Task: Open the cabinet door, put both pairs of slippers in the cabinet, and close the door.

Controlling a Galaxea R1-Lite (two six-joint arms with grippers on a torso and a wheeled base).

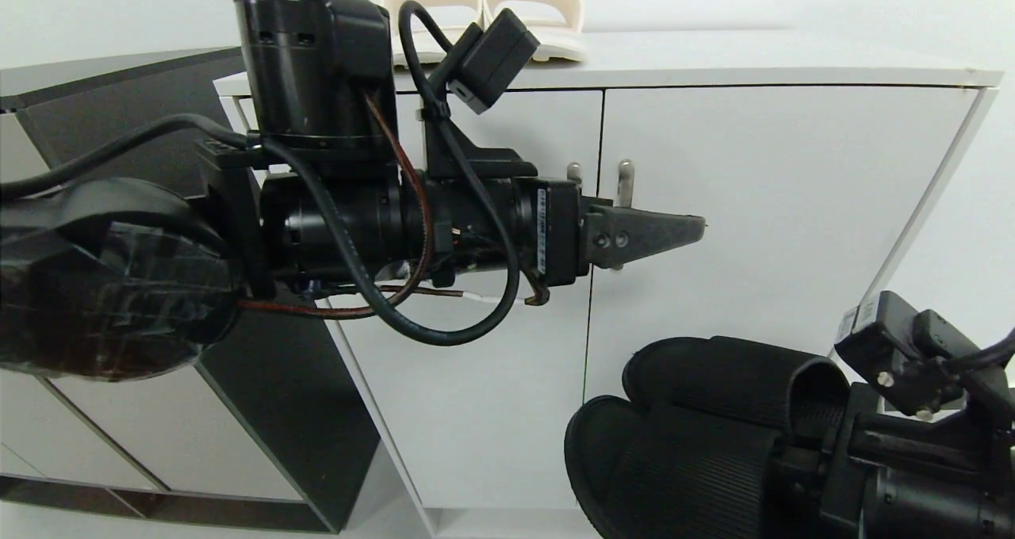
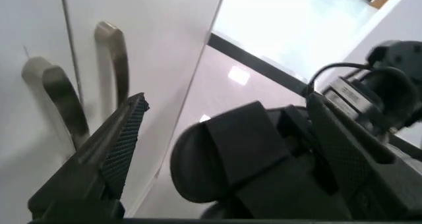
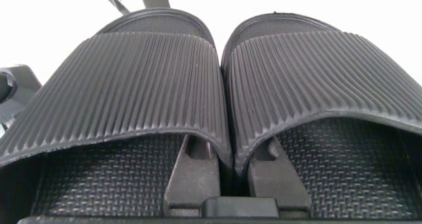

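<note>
The white cabinet (image 1: 777,206) stands before me with both doors closed. Two metal handles (image 1: 626,181) sit side by side at the seam and show close up in the left wrist view (image 2: 115,59). My left gripper (image 1: 698,226) hovers open just in front of and slightly below the handles, its ribbed finger pad (image 2: 125,141) bare. A pair of black slippers (image 1: 698,428) hangs low at the right, clear of the door. My right gripper (image 3: 231,178) is shut on their adjoining straps, one finger inside each slipper. A pair of white slippers (image 1: 484,8) lies on the cabinet top.
A dark cabinet (image 1: 285,396) stands against the white one's left side. Glossy pale floor (image 2: 277,26) spreads to the cabinet's right. The black slippers and right arm (image 2: 343,151) hang close beside the left gripper.
</note>
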